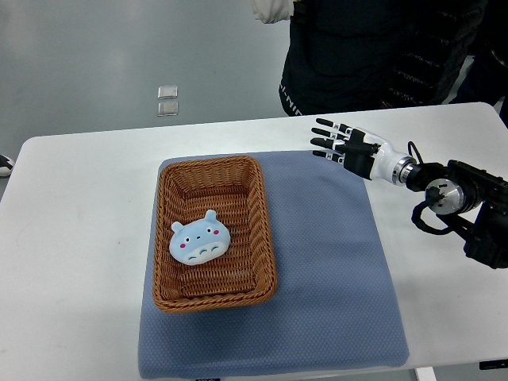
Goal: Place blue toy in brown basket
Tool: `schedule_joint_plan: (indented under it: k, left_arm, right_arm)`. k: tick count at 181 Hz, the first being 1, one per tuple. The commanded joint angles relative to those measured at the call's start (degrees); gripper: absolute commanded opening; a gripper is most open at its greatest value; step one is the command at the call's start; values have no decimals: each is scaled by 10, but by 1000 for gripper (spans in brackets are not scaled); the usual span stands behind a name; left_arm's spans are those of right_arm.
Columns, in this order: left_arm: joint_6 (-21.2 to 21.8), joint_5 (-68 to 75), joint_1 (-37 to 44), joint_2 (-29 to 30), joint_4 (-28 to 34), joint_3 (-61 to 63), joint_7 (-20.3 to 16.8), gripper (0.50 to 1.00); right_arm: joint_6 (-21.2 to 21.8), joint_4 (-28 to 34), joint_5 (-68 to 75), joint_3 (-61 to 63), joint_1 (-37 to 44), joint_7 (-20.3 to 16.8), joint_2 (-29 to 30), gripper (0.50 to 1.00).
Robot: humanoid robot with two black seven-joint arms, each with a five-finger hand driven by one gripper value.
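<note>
your surface is a white table with rounded corners, on a pale grey floor. a blue-grey mat covers its middle. two small clear square objects lie on the floor beyond the far edge. a person in dark clothing stands at the far side, just behind the right hand, one pale-gloved hand at the top edge.

brown basket sits on the mat's left part, long side running away from you. blue toy lies inside it, face up, near the middle of the wicker floor.

right hand hovers over the mat's far right corner, well apart from the basket, fingers spread wide and straight, holding nothing. nothing lies between hand and basket.
</note>
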Motion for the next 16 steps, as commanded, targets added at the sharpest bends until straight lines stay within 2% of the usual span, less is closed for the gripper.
schedule_joint_plan:
  k: [1,16]
  left_arm:
    - [0,0,0,0,0,0,0,1000]
    - [0,0,0,0,0,0,0,1000]
  right_arm:
    - [2,0,-1,0,-1,0,1,915]
    - [2,0,0,4,-2,1,3,915]
